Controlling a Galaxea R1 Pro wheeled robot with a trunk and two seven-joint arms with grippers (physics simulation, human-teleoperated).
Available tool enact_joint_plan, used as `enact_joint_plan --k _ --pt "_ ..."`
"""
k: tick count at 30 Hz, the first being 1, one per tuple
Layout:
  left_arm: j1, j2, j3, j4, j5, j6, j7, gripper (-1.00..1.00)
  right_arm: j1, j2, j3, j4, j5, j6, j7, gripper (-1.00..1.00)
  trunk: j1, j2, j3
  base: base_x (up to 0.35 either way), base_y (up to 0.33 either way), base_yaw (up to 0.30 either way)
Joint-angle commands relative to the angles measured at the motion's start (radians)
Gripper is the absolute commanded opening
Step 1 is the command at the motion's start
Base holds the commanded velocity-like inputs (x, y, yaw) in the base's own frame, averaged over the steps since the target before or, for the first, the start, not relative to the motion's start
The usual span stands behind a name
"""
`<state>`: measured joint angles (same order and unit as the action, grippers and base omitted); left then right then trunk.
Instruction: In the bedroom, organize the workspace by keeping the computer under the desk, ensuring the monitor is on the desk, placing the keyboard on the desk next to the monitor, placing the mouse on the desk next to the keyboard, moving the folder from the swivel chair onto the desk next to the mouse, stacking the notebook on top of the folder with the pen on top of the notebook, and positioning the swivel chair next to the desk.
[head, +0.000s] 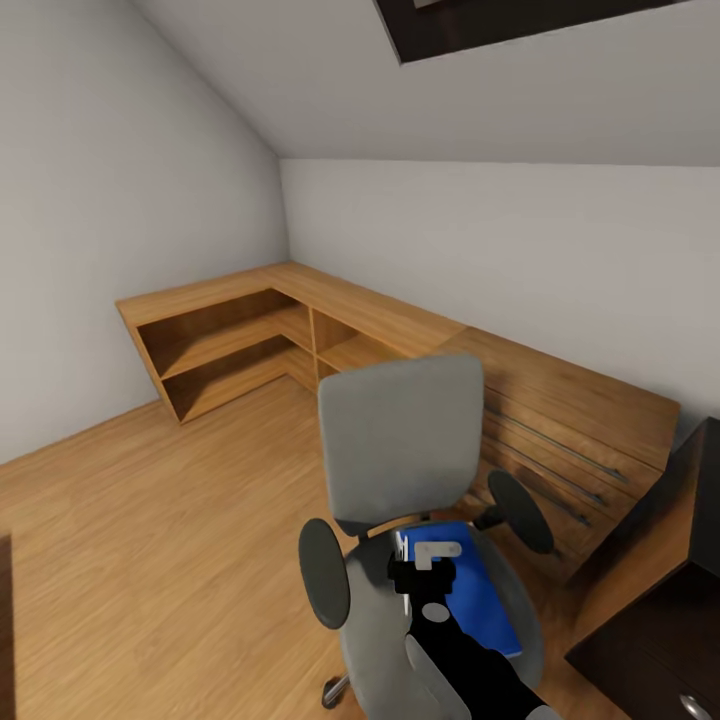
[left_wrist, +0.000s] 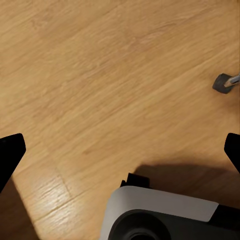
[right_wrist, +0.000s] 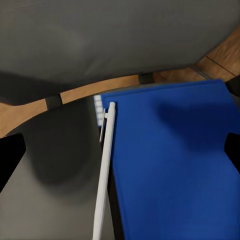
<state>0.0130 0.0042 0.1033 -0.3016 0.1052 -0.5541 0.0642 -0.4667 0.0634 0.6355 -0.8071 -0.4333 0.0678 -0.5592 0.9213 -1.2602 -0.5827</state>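
Observation:
The grey swivel chair (head: 400, 440) stands in front of me with its back toward the wall. On its seat lies the blue folder (head: 475, 595) (right_wrist: 170, 160), with a white strip (right_wrist: 105, 170) along one long edge. My right gripper (head: 428, 565) (right_wrist: 120, 155) hovers open just above the folder, near that edge, with nothing between its fingers. My left gripper (left_wrist: 120, 155) is open over bare wood floor, beside a chair caster (left_wrist: 222, 82). A corner of the dark desk and its drawer unit (head: 655, 630) shows at the right edge.
A light-wood dresser (head: 580, 430) stands behind the chair against the back wall. A low wooden shelf unit (head: 230, 340) wraps around the far left corner. Open wood floor (head: 150, 540) lies to the chair's left. My own white base (left_wrist: 160, 215) shows below the left gripper.

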Motion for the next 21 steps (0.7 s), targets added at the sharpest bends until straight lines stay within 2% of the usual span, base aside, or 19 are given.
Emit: enact_joint_plan --k 1,21 --pt "0.001 0.000 -0.004 -0.003 0.010 -0.001 0.000 1.00 -0.001 -0.001 0.004 -0.001 -0.003 0.005 -0.008 1.00 0.004 -0.008 -0.004 0.000 0.000 0.000" --pt "0.001 -0.003 -0.004 -0.004 0.010 -0.001 0.000 1.00 0.000 -0.002 0.007 -0.001 -0.001 0.003 -0.002 1.00 0.081 -0.148 -0.067 0.000 0.000 0.000"
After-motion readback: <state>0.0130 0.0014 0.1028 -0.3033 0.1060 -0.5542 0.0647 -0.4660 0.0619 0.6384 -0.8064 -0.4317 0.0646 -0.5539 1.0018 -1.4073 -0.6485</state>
